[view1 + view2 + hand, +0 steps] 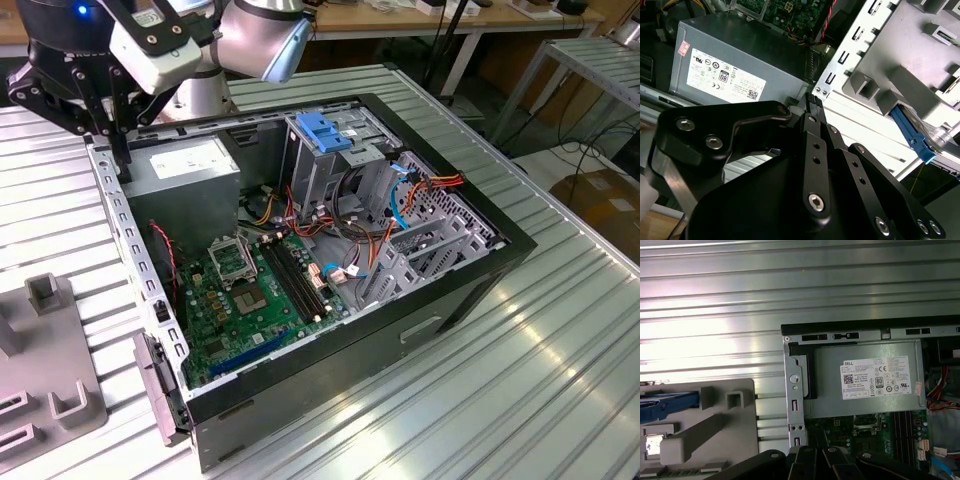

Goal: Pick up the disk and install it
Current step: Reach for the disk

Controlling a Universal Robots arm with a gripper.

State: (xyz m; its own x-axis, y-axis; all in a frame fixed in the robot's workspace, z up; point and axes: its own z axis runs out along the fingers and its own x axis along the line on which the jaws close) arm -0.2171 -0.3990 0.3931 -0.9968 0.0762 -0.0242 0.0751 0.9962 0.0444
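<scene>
The disk (654, 442), silver with a white label and a light-blue bracket (665, 405), lies in a grey plastic fixture (715, 425) beside the open computer case (330, 240). Its blue bracket (911, 134) also shows in the second wrist view. My gripper (120, 150) hangs over the case's back corner on the exterior view's left, above the grey power supply box (185, 170). Its black fingertips (812, 100) meet, shut with nothing between them. The gripper is apart from the disk.
Inside the case are a green motherboard (250, 290), a metal drive cage with a blue handle (328, 135) and loose coloured cables (420, 190). The grey fixture (45, 375) sits on the ribbed metal table (520, 380) at the exterior view's left.
</scene>
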